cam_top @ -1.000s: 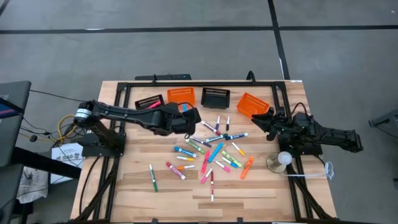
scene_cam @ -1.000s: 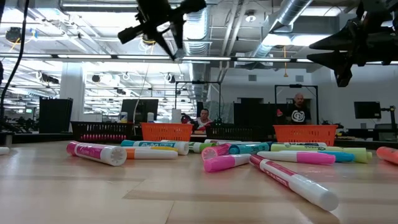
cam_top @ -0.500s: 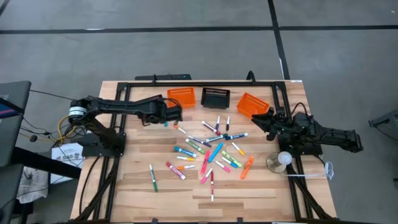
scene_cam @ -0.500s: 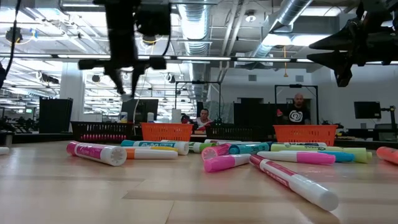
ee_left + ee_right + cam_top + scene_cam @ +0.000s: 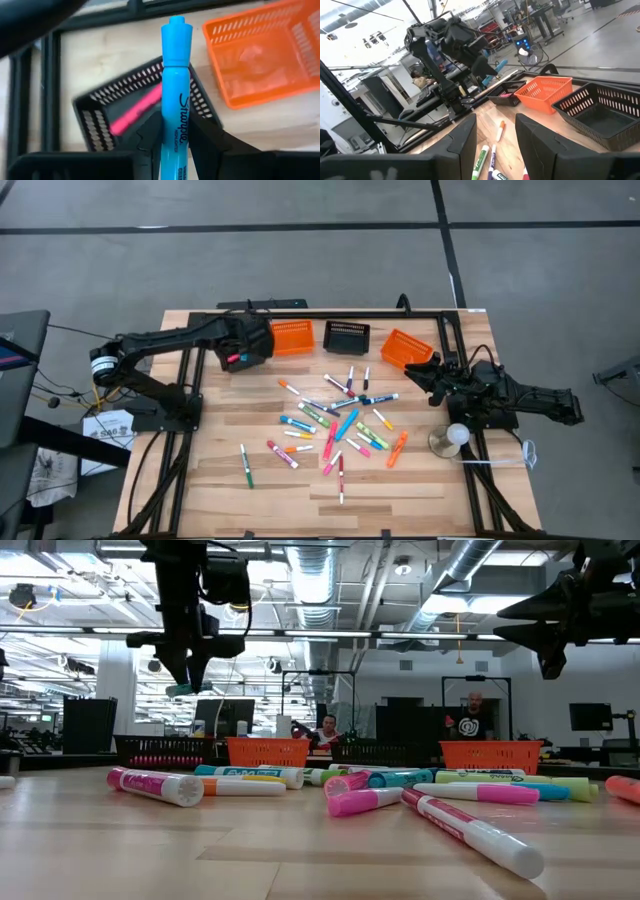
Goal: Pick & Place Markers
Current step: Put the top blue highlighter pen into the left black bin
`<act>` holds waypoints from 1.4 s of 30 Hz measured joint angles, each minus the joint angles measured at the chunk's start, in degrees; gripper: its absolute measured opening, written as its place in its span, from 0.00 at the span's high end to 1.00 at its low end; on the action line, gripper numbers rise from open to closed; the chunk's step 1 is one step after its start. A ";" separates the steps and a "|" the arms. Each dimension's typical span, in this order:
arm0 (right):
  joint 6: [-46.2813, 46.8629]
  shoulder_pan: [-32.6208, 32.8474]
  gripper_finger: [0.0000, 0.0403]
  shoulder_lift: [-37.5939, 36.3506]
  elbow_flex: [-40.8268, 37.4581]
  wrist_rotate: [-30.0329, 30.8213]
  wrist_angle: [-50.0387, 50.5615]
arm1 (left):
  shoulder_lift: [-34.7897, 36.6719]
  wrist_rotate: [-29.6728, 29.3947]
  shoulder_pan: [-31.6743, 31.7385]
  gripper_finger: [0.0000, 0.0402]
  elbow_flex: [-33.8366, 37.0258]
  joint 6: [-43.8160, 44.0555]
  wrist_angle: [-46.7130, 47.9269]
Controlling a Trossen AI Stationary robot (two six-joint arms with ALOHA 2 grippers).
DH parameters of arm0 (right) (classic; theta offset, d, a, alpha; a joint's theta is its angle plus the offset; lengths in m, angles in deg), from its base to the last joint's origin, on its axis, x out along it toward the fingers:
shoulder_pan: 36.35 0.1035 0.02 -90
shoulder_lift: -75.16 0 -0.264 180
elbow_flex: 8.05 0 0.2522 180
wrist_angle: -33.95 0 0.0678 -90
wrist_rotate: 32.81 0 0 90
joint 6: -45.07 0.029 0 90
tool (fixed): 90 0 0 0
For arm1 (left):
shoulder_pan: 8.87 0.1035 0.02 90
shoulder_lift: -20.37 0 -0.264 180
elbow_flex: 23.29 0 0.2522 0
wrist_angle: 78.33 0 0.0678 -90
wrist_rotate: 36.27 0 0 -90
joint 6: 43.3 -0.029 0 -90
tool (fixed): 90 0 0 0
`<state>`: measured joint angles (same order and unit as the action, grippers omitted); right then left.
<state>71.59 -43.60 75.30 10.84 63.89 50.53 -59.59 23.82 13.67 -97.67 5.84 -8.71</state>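
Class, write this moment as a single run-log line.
left gripper: shut on blue marker above black basket | right gripper: open, waiting at table's right | pink marker in basket

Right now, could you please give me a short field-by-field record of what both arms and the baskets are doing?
left gripper: shut on blue marker, held above the black basket
black basket contents: one pink marker
orange basket: beside the black basket, no marker visible inside
right gripper: open, holding nothing, waiting at the table's right edge
loose markers: scattered mid-table
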 joint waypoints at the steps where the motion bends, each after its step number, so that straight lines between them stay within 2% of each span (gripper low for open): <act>1: 0.00 0.01 0.69 0.00 0.00 0.00 -0.03 | -0.04 0.03 0.31 0.80 0.00 -2.61 0.01; 8: 0.00 0.00 0.69 0.00 0.00 0.00 -0.03 | -0.07 0.00 0.75 0.80 0.00 -17.61 -0.27; 13: 0.00 0.00 0.69 0.00 0.00 0.00 0.00 | -0.09 -2.39 0.77 0.80 0.00 -23.53 -0.40; 20: 0.01 0.01 0.69 0.00 0.00 0.00 -0.04 | -0.09 -3.22 3.11 0.80 1.07 -24.73 -0.76; 28: 0.02 0.00 0.69 0.00 0.00 0.00 -0.27 | -0.11 1.05 6.54 0.80 7.66 -25.54 -0.93; 36: 0.36 0.02 0.69 0.00 0.00 0.00 -0.27 | -0.14 1.25 9.03 0.80 9.42 -36.34 -6.72; 42: 0.48 0.01 0.69 0.00 0.00 0.00 -0.27 | -0.57 2.92 11.98 0.80 9.42 -39.04 -9.02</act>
<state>72.07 -43.58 75.30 10.84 63.89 50.26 -60.16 26.74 25.65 -88.25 -33.20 -17.73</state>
